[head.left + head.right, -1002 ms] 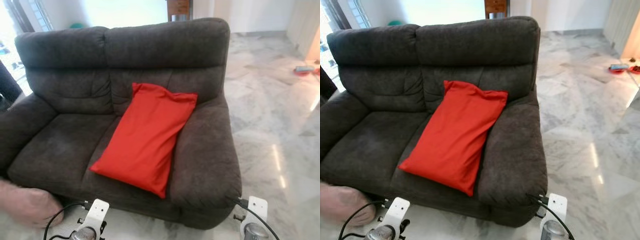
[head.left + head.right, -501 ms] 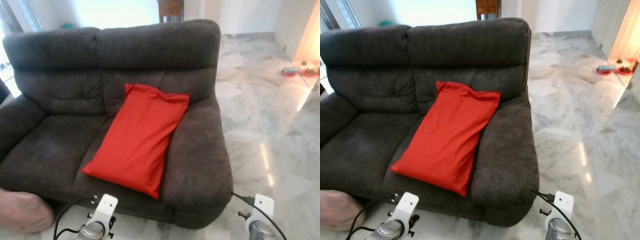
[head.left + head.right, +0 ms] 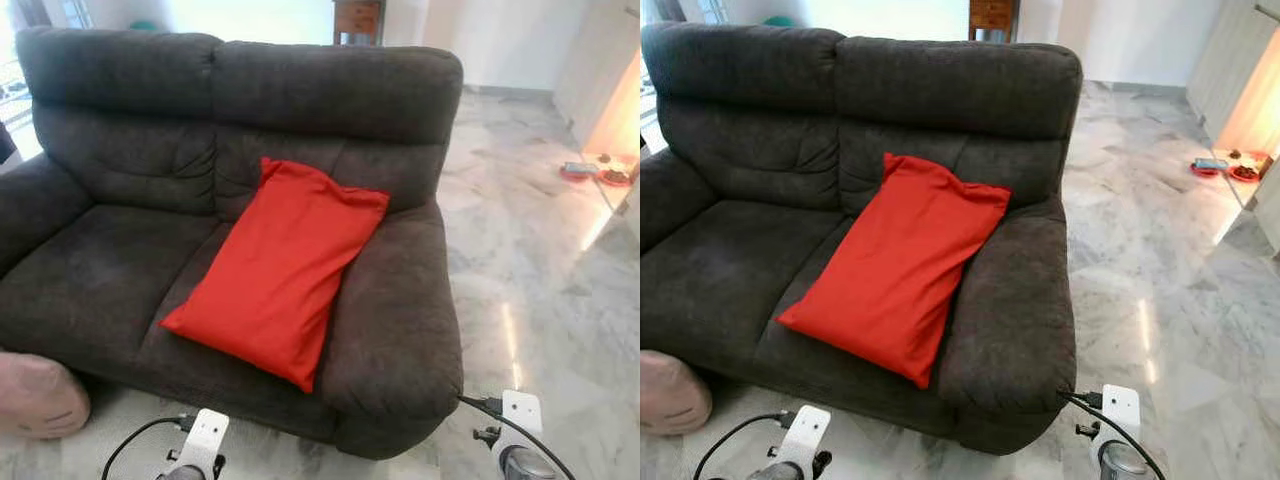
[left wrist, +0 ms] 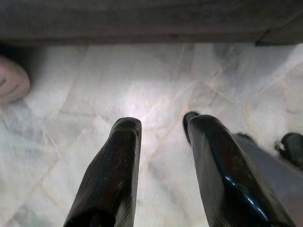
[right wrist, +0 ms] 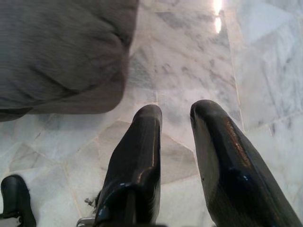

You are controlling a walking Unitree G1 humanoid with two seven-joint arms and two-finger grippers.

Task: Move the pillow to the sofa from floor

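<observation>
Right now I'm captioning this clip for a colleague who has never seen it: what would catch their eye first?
The red pillow, lying aslant on the right seat of the dark grey sofa, its top corner against the backrest and its side along the right armrest. Next, the glossy marble floor to the sofa's right. Both grippers, left and right, hang low, open and empty above the floor before the sofa.

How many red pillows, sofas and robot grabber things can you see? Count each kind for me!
Red pillow, lying on the sofa seat against the armrest: 1
Dark grey sofa: 1
Robot tools, both empty above the marble floor, left tool and right tool: 2
Total: 4
</observation>
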